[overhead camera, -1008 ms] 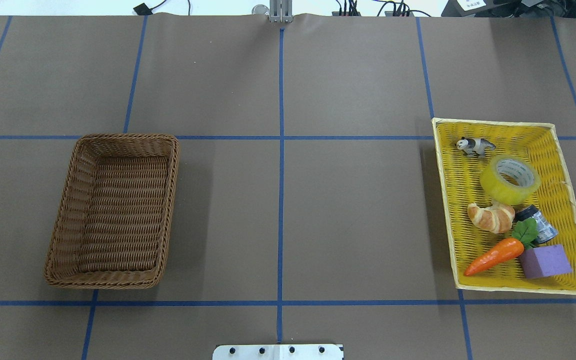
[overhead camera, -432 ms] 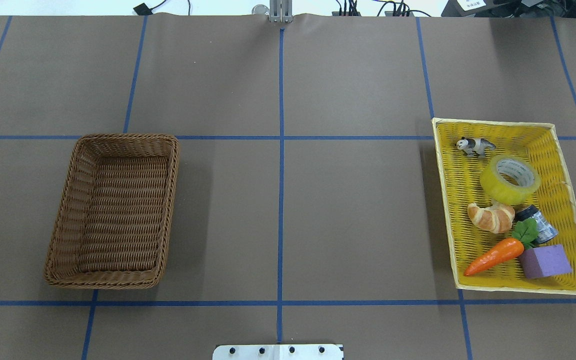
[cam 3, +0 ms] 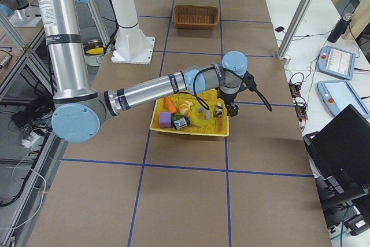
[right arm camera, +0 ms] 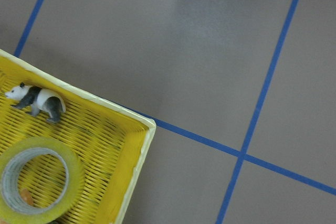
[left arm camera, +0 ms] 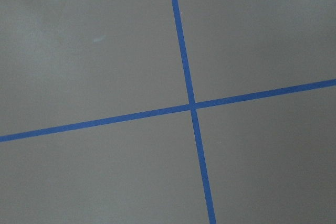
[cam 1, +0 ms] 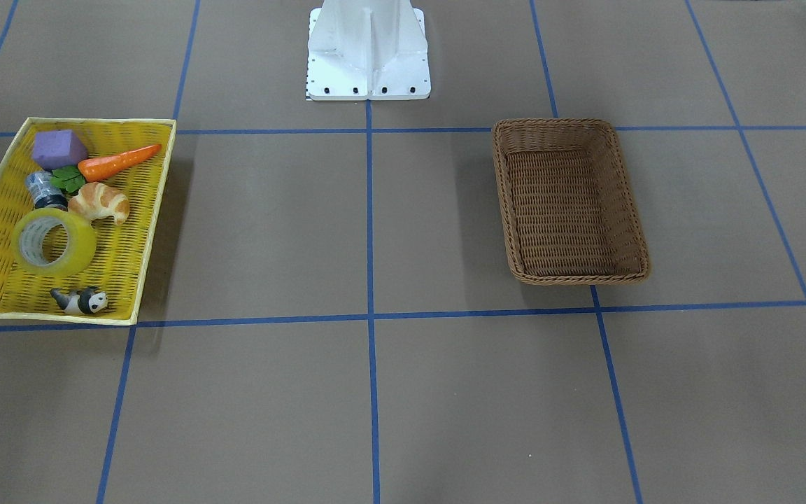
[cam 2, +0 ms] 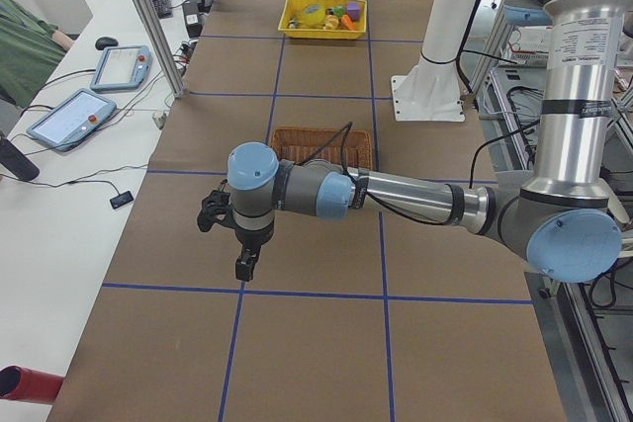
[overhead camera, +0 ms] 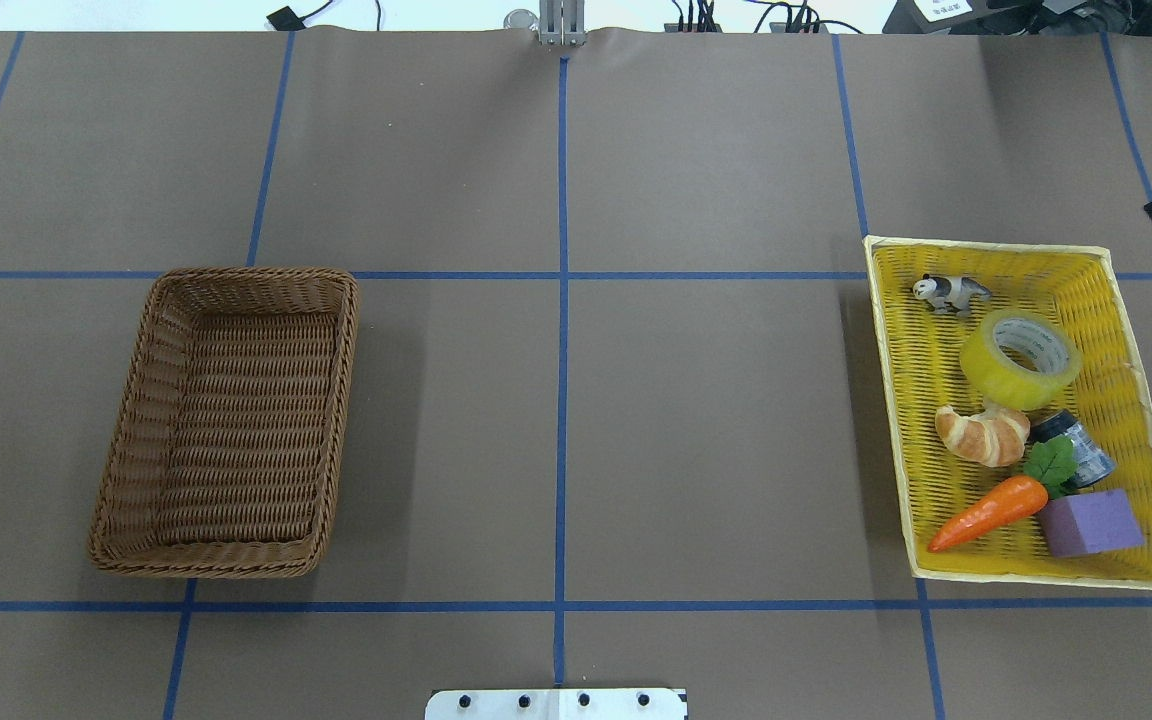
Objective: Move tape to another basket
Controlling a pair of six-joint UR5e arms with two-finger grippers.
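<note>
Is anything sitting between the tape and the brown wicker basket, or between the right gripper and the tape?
Nothing visible blocks either path. Between the yellow tray and the basket the table shows only blue grid lines. The right gripper hangs near the tray's far corner, and the tape lies uncovered, flat in the tray.

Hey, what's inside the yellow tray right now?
In the yellow tray: the tape, a toy panda, a croissant, a carrot, a purple block and a small cylinder. The carrot's leaves cover part of the cylinder, and the tray floor beneath each item is hidden.
</note>
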